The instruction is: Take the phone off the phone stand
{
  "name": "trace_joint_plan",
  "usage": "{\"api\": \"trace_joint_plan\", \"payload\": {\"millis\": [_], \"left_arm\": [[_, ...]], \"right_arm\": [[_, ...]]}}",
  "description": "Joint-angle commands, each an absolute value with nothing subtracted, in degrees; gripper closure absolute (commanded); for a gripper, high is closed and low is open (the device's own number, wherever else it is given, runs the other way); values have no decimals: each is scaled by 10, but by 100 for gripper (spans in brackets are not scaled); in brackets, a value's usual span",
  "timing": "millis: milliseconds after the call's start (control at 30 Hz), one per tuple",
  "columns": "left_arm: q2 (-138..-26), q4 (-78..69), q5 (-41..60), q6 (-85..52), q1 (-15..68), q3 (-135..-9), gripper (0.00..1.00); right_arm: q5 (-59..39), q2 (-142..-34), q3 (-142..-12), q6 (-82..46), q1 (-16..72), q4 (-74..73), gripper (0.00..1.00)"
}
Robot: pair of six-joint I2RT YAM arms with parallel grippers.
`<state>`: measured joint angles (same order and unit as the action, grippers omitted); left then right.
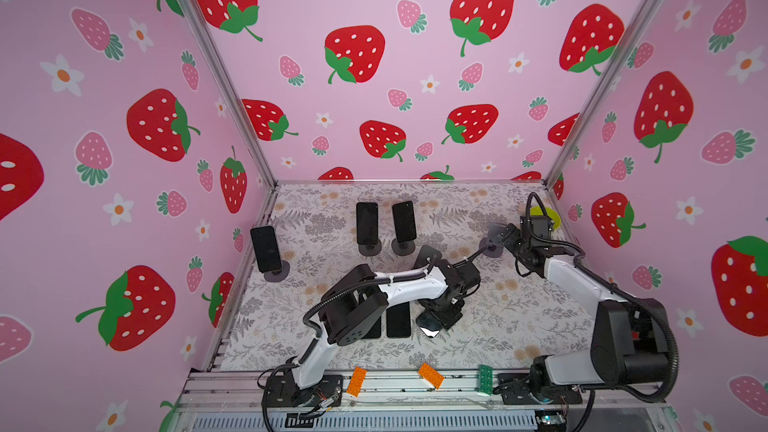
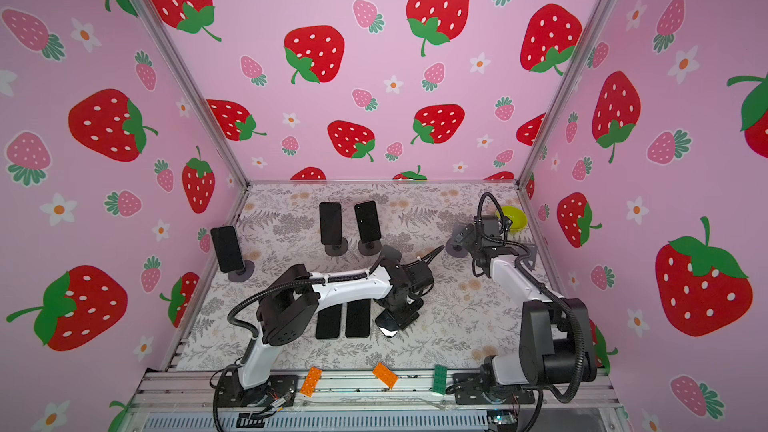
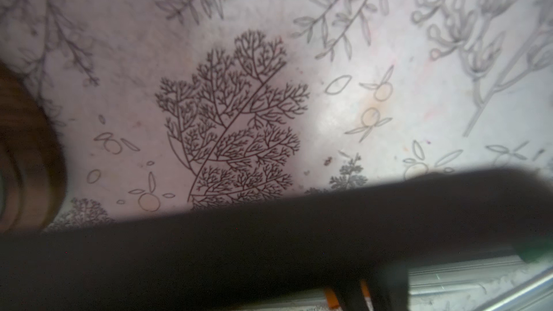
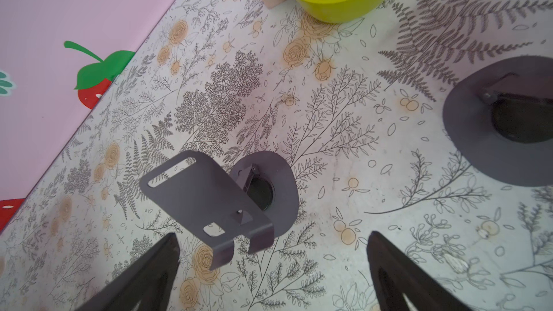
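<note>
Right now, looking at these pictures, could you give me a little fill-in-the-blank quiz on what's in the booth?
1. The upright phones on stands number ___.
2. The flat phones lying side by side number ___.
3. The front rail holds two orange bricks and one ___ brick.
4. The right jaws, facing an empty stand, are ___.

Missing words: three; two; green; open.
</note>
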<state>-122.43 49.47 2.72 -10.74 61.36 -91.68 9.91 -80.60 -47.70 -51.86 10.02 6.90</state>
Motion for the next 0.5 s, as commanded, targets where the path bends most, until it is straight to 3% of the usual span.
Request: {"api": "trace_joint_plan", "payload": {"millis": [0, 467], "left_arm": [[-1248, 506, 50, -85, 608, -914, 24], [-1313, 622, 72, -56, 608, -1020, 22]], "right_arm": [[121, -786, -466, -529, 97, 73, 0], [125, -768, -460, -527, 97, 72, 0]]}}
